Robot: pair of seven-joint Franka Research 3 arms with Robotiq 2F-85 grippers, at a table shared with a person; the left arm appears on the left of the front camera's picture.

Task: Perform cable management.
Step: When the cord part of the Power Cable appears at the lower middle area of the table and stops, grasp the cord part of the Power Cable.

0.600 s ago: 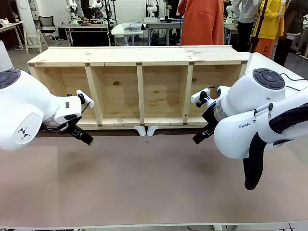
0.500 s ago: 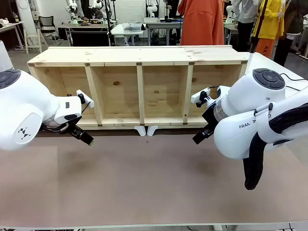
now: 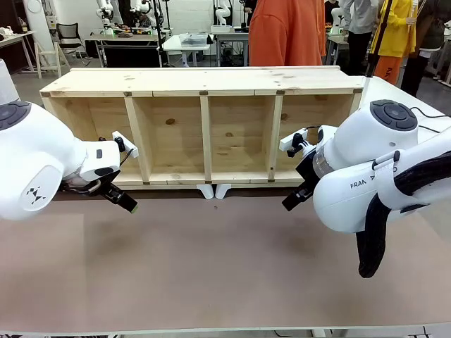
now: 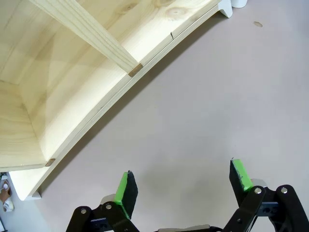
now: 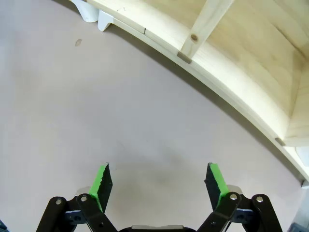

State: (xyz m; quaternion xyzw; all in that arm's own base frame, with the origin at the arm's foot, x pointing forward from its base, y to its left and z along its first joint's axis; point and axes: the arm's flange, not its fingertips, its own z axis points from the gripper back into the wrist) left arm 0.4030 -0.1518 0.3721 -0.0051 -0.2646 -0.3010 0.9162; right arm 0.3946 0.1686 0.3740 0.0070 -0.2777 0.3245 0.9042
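Front view: left gripper [image 3: 121, 200] and right gripper [image 3: 294, 200] hang low before the wooden shelf [image 3: 204, 81]. A thin black cord, likely the cable [image 3: 425, 111], lies on the white surface behind the right arm.

Left wrist view: jaws spread wide, holding nothing.

Right wrist view: likewise wide and empty.

Reaching back for the cord could swing an elbow into the shelf.

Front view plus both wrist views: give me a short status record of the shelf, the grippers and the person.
wooden shelf: on the table, four compartments facing the robot
left gripper: open, holding nothing, above the table near the shelf's front edge
right gripper: open, holding nothing, above the table near the shelf's front edge
person: orange top, behind the shelf
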